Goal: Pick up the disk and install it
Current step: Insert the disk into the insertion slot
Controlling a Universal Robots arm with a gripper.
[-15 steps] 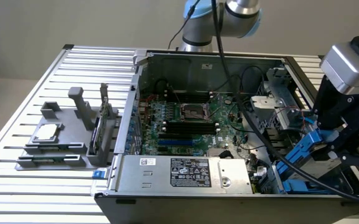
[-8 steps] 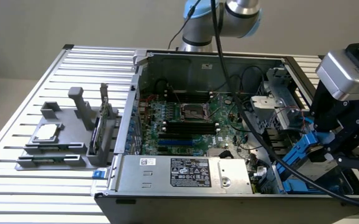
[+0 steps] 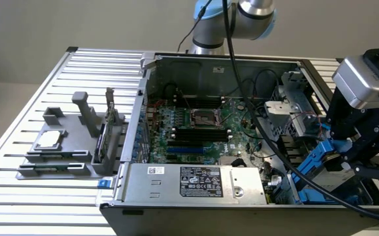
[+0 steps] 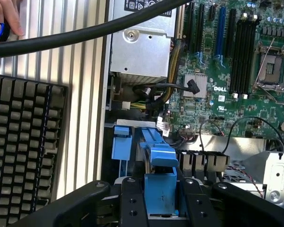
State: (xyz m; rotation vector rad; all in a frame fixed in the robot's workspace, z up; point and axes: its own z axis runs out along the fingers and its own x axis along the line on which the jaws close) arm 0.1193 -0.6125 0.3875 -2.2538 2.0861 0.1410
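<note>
The disk [image 3: 323,161], grey metal in blue plastic carrier rails, hangs tilted over the front corner of the open computer case [image 3: 143,98] at the exterior view's right. My gripper [image 3: 355,153] is shut on it. In the wrist view the black fingers [image 4: 132,201] clamp the disk's blue carrier [image 4: 160,187] from both sides, with my gripper [image 4: 162,198] right above the blue guides of the drive bay [image 4: 120,142]. The disk's label is hidden.
The case holds a motherboard [image 3: 196,123], a power supply [image 3: 196,182] and loose cables. A grey fixture [image 3: 58,152] with a square chip stands at the exterior view's left. A keyboard [image 4: 23,137] and a hand [image 4: 4,19] lie beside the case, and a thick black cable [image 4: 85,33] runs across above it.
</note>
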